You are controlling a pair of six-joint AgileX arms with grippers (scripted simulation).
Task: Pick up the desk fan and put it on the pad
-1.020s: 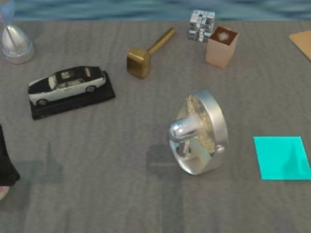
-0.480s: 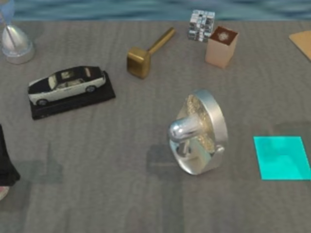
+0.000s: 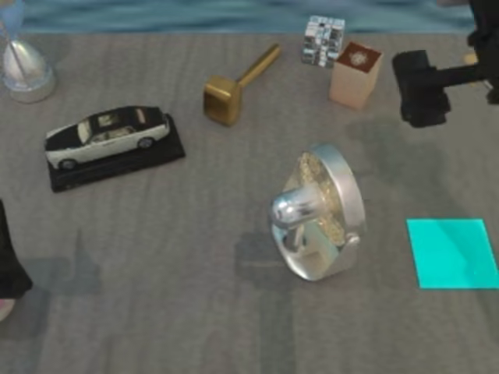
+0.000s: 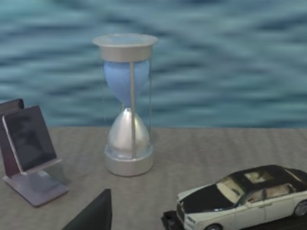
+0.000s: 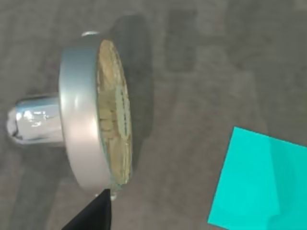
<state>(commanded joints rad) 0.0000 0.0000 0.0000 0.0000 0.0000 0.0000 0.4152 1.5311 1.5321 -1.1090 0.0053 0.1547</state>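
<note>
at tabletop centre the fan (image 3: 320, 212) stands untouched, well left of the pad (image 3: 452, 252); step in hand looks like the approach, right end effector (image 3: 421, 87) up by the far right, fingers' state can't tell, left arm parked at the left edge. next move likely needs it down over the thick chrome ring, a smooth, slippery rim with gold-speckled grille and bulbous hub; pad is thin, flat, cyan.

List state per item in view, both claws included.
desk fan: on the table, ungrasped, off the pad
pad: flat, bare
right claw: in the air near the table's far right, holding nothing
left claw: parked at the left edge
hourglass: upright, sand in the lower bulb
toy car: on its black base
mallet: lying flat
</note>
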